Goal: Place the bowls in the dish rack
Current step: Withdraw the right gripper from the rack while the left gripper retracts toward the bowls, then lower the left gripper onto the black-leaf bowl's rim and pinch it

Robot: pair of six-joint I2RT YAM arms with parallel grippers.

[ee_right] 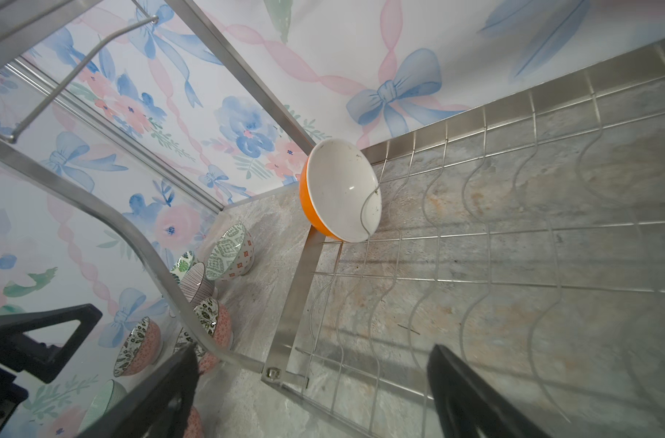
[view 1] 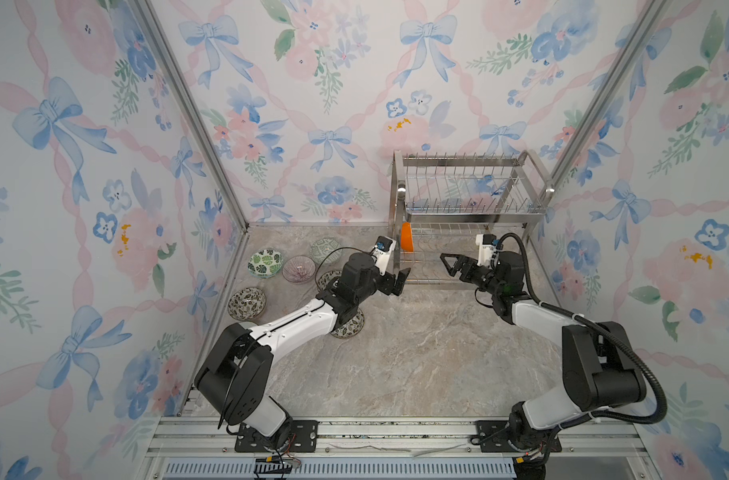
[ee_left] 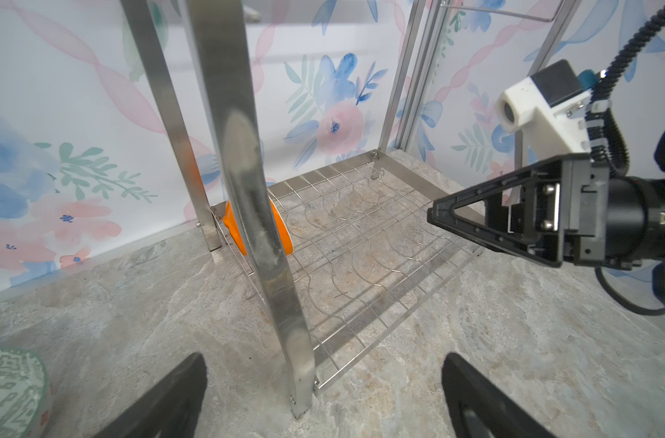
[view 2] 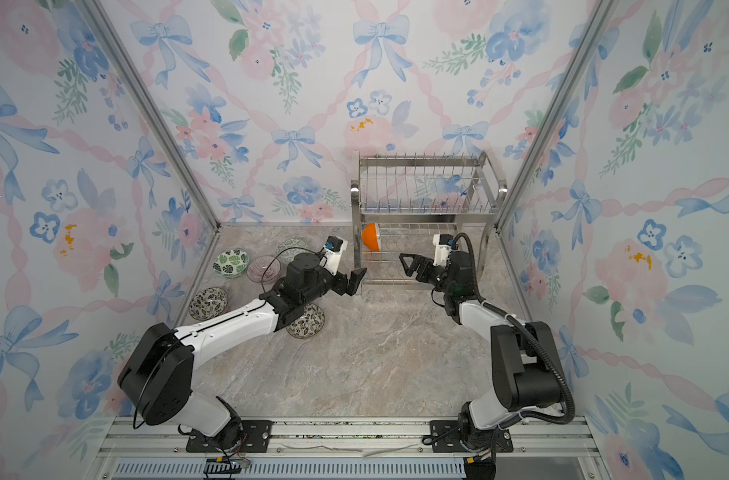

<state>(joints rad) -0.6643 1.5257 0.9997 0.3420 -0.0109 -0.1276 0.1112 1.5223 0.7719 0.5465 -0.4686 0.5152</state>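
Right of centre in a top view, the glossy orange bowl point(view 1: 407, 243), white inside, stands on edge on the lower shelf of the shiny wire dish rack point(view 1: 462, 210); left gripper point(view 1: 400, 283) and right gripper point(view 1: 449, 264) gape empty.

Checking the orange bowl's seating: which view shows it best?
Right wrist view: the orange bowl stands on edge in the dish rack, white inside visible. Both top views show only its orange outside; the left wrist view, slivers behind a rack leg.
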